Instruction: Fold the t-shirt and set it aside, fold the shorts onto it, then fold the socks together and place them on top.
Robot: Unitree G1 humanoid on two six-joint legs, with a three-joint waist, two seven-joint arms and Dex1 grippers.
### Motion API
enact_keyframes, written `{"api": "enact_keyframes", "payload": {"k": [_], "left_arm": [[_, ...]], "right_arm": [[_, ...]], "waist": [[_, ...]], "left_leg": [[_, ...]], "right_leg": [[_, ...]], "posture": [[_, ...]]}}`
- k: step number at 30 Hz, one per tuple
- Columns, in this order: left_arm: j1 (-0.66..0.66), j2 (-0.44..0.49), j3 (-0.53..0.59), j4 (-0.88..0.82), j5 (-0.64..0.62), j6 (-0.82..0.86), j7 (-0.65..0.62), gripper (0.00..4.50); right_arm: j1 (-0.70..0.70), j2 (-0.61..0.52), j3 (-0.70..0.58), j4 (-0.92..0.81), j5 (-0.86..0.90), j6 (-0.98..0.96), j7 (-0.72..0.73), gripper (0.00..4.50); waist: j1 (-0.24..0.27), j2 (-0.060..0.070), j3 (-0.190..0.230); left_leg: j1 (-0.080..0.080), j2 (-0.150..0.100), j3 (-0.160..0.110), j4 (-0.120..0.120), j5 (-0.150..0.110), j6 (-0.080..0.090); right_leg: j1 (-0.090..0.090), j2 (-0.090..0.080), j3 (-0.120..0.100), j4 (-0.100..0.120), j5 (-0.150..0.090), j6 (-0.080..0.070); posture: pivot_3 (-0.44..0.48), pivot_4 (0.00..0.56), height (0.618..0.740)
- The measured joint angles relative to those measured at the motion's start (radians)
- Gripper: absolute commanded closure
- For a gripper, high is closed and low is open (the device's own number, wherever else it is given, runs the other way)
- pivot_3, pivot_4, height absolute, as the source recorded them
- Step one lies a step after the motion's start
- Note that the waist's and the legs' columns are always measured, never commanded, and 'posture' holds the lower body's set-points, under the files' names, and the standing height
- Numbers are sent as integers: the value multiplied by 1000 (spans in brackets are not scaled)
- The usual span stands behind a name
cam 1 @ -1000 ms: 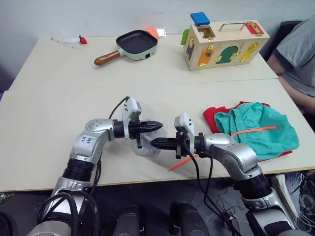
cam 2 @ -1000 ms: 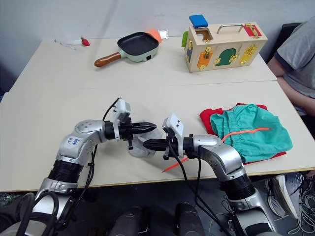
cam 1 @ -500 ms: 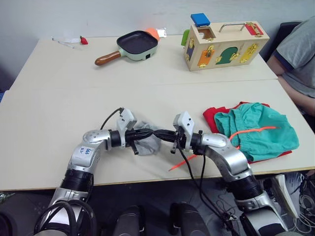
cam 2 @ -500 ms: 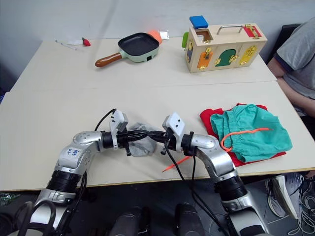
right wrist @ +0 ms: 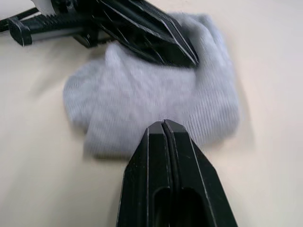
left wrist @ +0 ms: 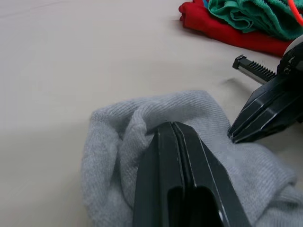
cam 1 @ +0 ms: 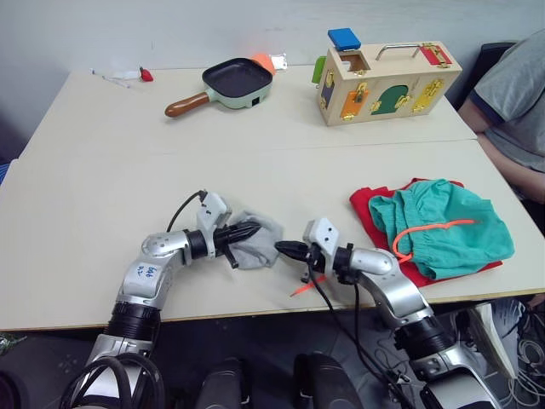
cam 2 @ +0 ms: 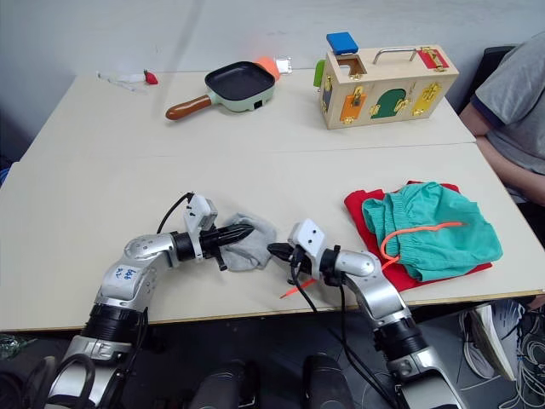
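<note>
Socks (cam 1: 255,240) are bunched into one grey lump near the front edge of the table (cam 1: 102,170), at about 6 o'clock, well apart from the clothes pile at 3 o'clock. In that pile the shorts (cam 1: 451,223) are laid on the t-shirt (cam 1: 368,204), orange drawstring on top.

Left gripper (cam 1: 252,229) is seen with its fingers pressed together, lying on the sock fabric; whether any cloth is pinched between them cannot be told. Right gripper (cam 1: 285,248) is likewise closed with nothing in it, tips just beside the lump's right edge, touching or nearly so.

Risks, as judged:
- Both sets of tips are crowded at the same small lump, so a finger clash is likely if both are driven in together.
- Fabric is loose and rumpled; if only one layer is caught, the pair is expected to separate on lift.
- Lump is near the front edge, so a sideways nudge could send it off.
- An orange strip (cam 1: 301,288) lies under the right arm and could be dragged.

Containers: the wooden latch box (cam 1: 388,75) at 1 o'clock is closed on its front doors, with openings in its top; contents cannot be seen. The small pan (cam 1: 238,77) at 12 o'clock appears empty.
</note>
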Motion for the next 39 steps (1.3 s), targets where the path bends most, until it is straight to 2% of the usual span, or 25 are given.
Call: {"api": "enact_keyframes", "payload": {"k": [3, 8, 10, 13, 17, 21, 24, 28, 33, 35, 37, 39], "left_arm": [[6, -2, 6, 0, -6, -45, -19, 4500], [6, 24, 38, 0, -27, -107, -89, 4500], [5, 51, 58, 3, -31, -132, -124, 4500], [2, 58, 57, 11, -35, -155, -161, 4500], [10, 90, 57, 86, -19, -196, -193, 4500], [10, 86, 51, 120, -12, -221, -197, 4500], [10, 84, 50, 125, -3, -240, -201, 4500], [12, 79, 46, 129, -1, -250, -205, 4500], [28, 79, 50, 128, -5, -282, -219, 4500], [51, 79, 59, 105, -31, -309, -250, 4500], [79, 79, 101, 50, -100, -291, -266, 4500], [87, 84, 147, -42, -184, -220, -257, 4101]], "right_arm": [[5, 29, -95, -85, 179, 182, -12, 4478], [-65, -109, -177, -198, 444, 676, -30, 3001], [-99, -97, -215, -195, 514, 848, -93, 2316], [-142, -47, -226, -185, 544, 970, -182, 1323], [-161, 24, -207, -153, 512, 1003, -270, 18], [-191, 91, -206, -117, 498, 997, -306, 18], [-217, 151, -217, -63, 484, 979, -335, 667], [-247, 199, -221, 9, 454, 948, -364, 2052], [-249, 195, -217, 11, 442, 924, -336, 3759], [-237, 146, -211, -26, 449, 924, -295, 4338], [-225, 57, -224, -83, 491, 955, -228, 4497], [-221, -48, -246, -152, 560, 1000, -140, 4497]], "waist": [[0, 0, 0], [2, 0, 0], [1, 0, 0], [-1, 0, 0], [0, 0, 0], [-2, -1, -1], [-5, -1, -1], [-4, -1, -1], [-3, -1, -1], [-2, -1, 0], [2, 0, 0], [4, 0, 0]], "left_leg": [[-1, 0, 0, 0, 0, 0], [-2, 0, -1, 0, -1, 1], [-3, 0, -2, -1, -1, 1], [-3, 1, -1, -2, -1, 0], [-5, 0, -1, -1, -1, 0], [-5, 0, 0, 0, -1, 1], [-4, 0, 0, -1, -1, 1], [-5, 0, 0, -1, -1, 1], [-6, 0, 0, -1, -1, 1], [-8, 0, 0, -1, -2, 2], [-14, 0, -3, 1, -1, 2], [-17, 0, -4, 1, -2, 3]], "right_leg": [[-2, 0, 0, 2, 0, -1], [-2, -1, -1, -1, 0, -1], [-3, -1, -1, -2, 0, -2], [-3, -1, -1, -2, -1, -2], [-5, -1, -2, -1, -1, -2], [-4, -1, -2, -1, 0, -2], [-4, -1, -2, -1, 0, -2], [-5, 0, -2, 1, 0, -2], [-5, -1, -2, 3, 0, -2], [-6, -1, -2, 2, 0, -2], [-9, -1, -4, 0, 0, -1], [-11, -1, -4, -1, 0, 0]], "posture": [[0, 150, 740], [0, 150, 740], [0, 150, 740], [0, 150, 740], [0, 150, 740], [0, 150, 740], [0, 150, 740], [0, 150, 740], [0, 150, 740], [0, 150, 740], [0, 150, 740], [0, 150, 740]]}}
